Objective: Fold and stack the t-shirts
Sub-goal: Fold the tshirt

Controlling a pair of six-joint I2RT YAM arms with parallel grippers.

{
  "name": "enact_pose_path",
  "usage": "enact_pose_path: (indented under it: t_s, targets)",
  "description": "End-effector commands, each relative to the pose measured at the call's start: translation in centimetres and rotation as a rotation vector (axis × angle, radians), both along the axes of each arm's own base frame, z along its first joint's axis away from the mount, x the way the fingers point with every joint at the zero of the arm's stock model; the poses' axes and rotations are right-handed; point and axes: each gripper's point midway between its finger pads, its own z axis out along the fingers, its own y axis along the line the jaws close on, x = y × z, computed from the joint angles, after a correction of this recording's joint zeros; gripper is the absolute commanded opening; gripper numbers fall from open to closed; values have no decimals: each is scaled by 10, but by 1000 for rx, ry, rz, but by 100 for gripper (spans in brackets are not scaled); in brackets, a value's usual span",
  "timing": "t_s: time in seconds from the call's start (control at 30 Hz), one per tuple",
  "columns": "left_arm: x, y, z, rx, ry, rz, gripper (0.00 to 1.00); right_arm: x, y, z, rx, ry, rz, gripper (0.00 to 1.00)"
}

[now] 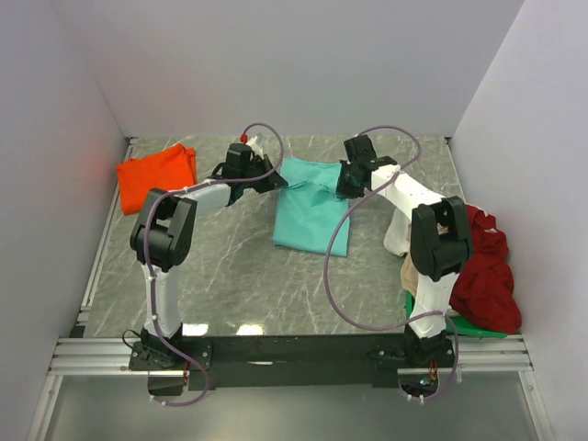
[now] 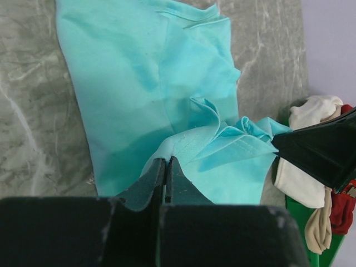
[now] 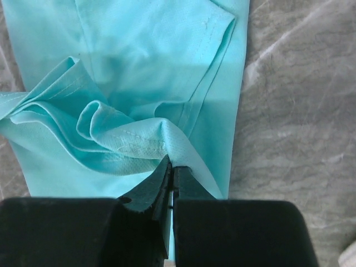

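Note:
A teal t-shirt point(image 1: 312, 211) lies partly folded in the middle of the table, towards the back. My left gripper point(image 1: 274, 180) is at its far left corner and shut on a pinch of the teal hem point(image 2: 189, 146). At the far right corner my right gripper point(image 1: 344, 184) is shut on another bunched fold of the same teal t-shirt point(image 3: 133, 142). The cloth between the two grippers is gathered in loose ripples. An orange t-shirt point(image 1: 158, 175) lies folded at the back left. Dark red point(image 1: 484, 271) and beige point(image 1: 412, 276) cloths are heaped in a green bin at the right edge.
Grey marble-patterned tabletop point(image 1: 230, 276) with white walls on three sides. Both arm bases point(image 1: 294, 354) are bolted along the near rail. In the left wrist view, the right gripper's black body point(image 2: 328, 150) sits over the heap of white, red and beige cloth.

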Motion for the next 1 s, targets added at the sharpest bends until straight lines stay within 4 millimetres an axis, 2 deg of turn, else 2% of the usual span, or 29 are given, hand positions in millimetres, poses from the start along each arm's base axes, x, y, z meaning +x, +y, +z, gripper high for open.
enact_pose_path:
  t_s: [0.0, 0.17, 0.2, 0.23, 0.27, 0.3, 0.37, 0.43, 0.47, 0.6, 0.67, 0.7, 0.77, 0.8, 0.83, 0.87, 0.9, 0.97]
  targets:
    - [15, -6, 15, -22, -67, -40, 0, 24, 2, 14, 31, -63, 10, 0]
    - [25, -1, -2, 6, -34, -9, 2, 33, -1, 2, 31, -36, 3, 1]
    - [25, 1, -5, 17, -17, -2, 24, 36, -1, 0, 26, -20, 1, 9]
    - [28, 4, -6, 30, -18, 23, 38, 38, -3, 0, 20, -15, 1, 23]
    - [28, 6, -2, 34, -24, 34, 46, 40, -5, 5, 8, -20, -1, 44]
    - [28, 8, 0, 38, -28, 41, 55, 41, -7, 9, -7, -31, -6, 51]
    - [23, 14, 13, 49, -56, 62, 61, 40, -10, 21, -15, -55, -6, 70]
    - [12, 17, 10, 69, -52, 71, 65, 35, -12, 37, -4, -95, -7, 71]
    - [7, 15, 22, 75, -79, 79, 65, 31, -13, 47, 4, -122, -7, 71]
    - [-22, 9, 15, 135, -70, 67, 64, 10, -4, 56, 64, -143, 26, 71]
    - [-40, 5, 8, 167, -50, 58, 63, -5, 1, 53, 93, -131, 45, 70]
    - [-46, 9, -1, 192, -33, 76, 62, -12, 6, 49, 96, -122, 58, 69]
    - [-60, 6, -3, 213, -22, 72, 62, -30, 9, 39, 92, -92, 68, 66]
    - [-66, 10, -10, 240, -9, 89, 61, -36, 9, 35, 85, -81, 69, 66]
    - [-69, 11, -7, 247, -12, 95, 61, -44, 14, 31, 81, -73, 82, 65]
    - [-76, 10, -9, 258, -9, 91, 60, -54, 11, 24, 67, -58, 78, 64]
    - [-83, 13, -16, 270, 8, 94, 59, -61, 11, 19, 61, -49, 79, 63]
    - [-91, 11, -12, 252, 2, 82, 58, -78, 13, 8, 56, -24, 89, 61]
